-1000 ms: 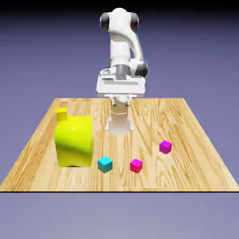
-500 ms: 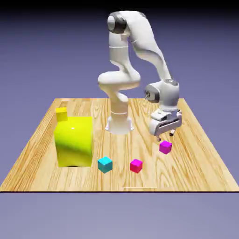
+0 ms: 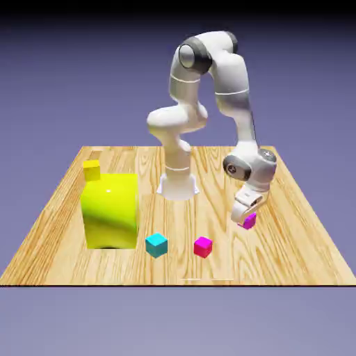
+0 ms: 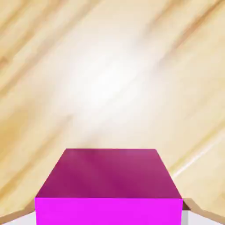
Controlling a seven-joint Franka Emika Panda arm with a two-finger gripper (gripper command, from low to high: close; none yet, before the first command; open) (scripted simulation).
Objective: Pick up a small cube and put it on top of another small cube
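1. End effector (image 3: 247,217): clenched on the violet-magenta cube (image 3: 249,222), grasping it. In the hand view the cube sits between the two fingertips (image 4: 18,219), large at the bottom edge, with a fingertip at either side.
2. Cube faces, hand view: one bright magenta face along the bottom edge, one darker purple face above it, narrowing toward the top. The lower part runs out of frame.
3. Cube location: low at the worktop (image 3: 208,268), toward the exterior view's right, partly hidden by the hand. Any slight gap beneath it cannot be made out.
4. Arm (image 3: 233,76): white with dark joint caps, arched over from its base toward the exterior view's right, the hand low and tilted.
5. Cyan cube (image 3: 156,245): on the worktop, well apart from the grasped cube, near the large yellow block (image 3: 111,212). Its top is bare.
6. Pink-magenta cube (image 3: 203,247): on the worktop, between the cyan and violet-magenta cubes from left to right in the exterior view.
7. Small yellow cube (image 3: 92,170): seen at the yellow block's upper left corner in the exterior view. Whether on the block or behind it: cannot tell.
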